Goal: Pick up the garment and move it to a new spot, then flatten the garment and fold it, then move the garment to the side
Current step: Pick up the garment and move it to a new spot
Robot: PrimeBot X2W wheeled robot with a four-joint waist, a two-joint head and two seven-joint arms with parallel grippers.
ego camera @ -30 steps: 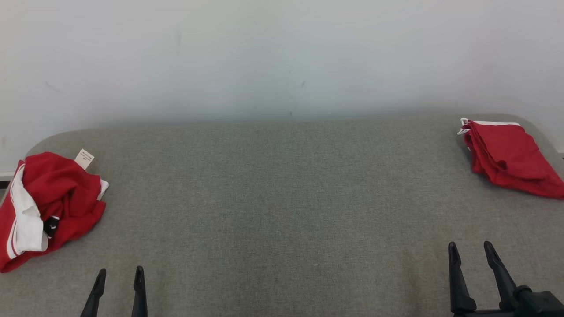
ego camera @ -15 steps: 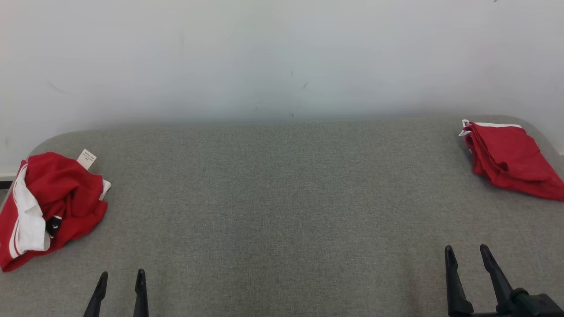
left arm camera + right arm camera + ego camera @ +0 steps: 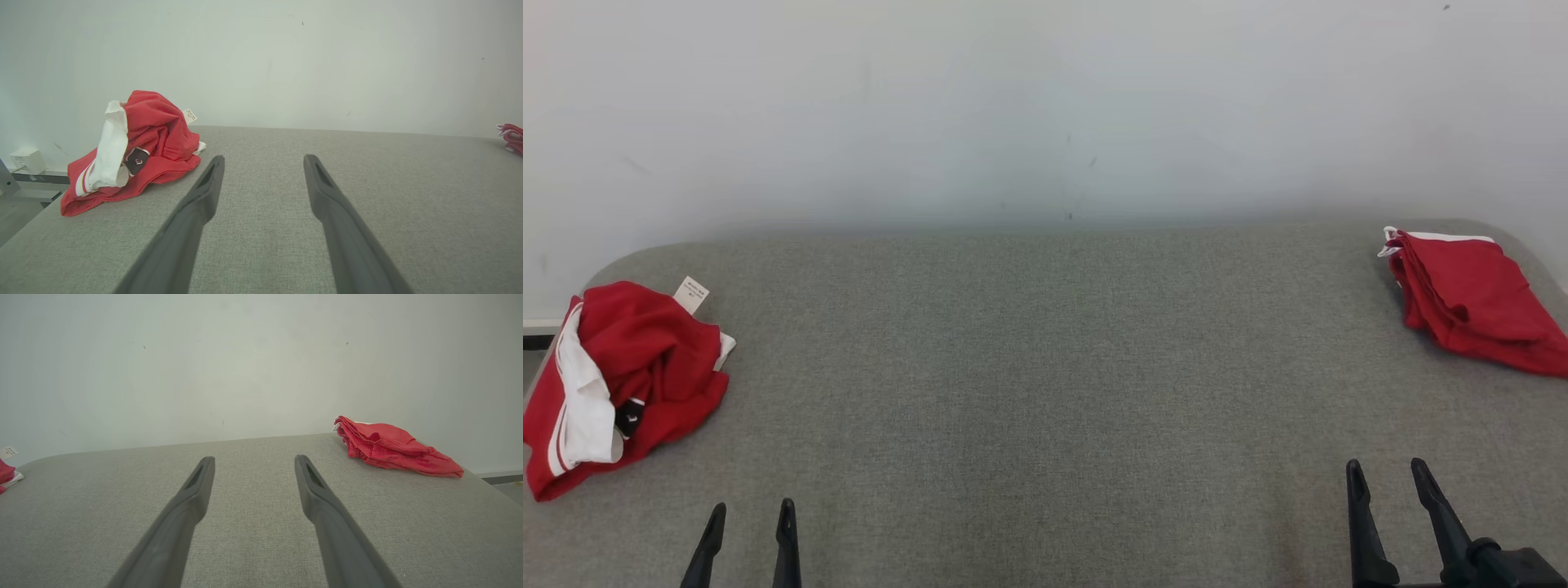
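**Two empty end effectors over a grey surface, a red heap at the far left**

The left end effector [image 3: 752, 506] and right end effector [image 3: 1386, 464] sit low at the near edge. Each has its two long dark fingers spread apart, with nothing between them.

The crumpled garment [image 3: 629, 384] lies at the far left of the surface [image 3: 1045, 367], close to its rounded corner and well apart from both end effectors. It is soft red knit, bunched into a loose mound, with a broad white band, a small dark patch and a pale label [image 3: 692, 292] sticking out on top. A folded garment [image 3: 1470, 294], also red with a thin white edge, lies flat in tidy layers at the far right. This one looks already finished, so the heap is probably the one to pick up.

The surface is covered in coarse grey woven cloth, matte and slightly grippy, and it meets a plain pale wall [image 3: 1045, 106].

Risks from here:
- A pinch on only the top fold could let the heap unroll and drag.
- Because the heap sits so near the edge, a sideways nudge might push it off.
- Fingertips pressed too low could catch the woven cover.
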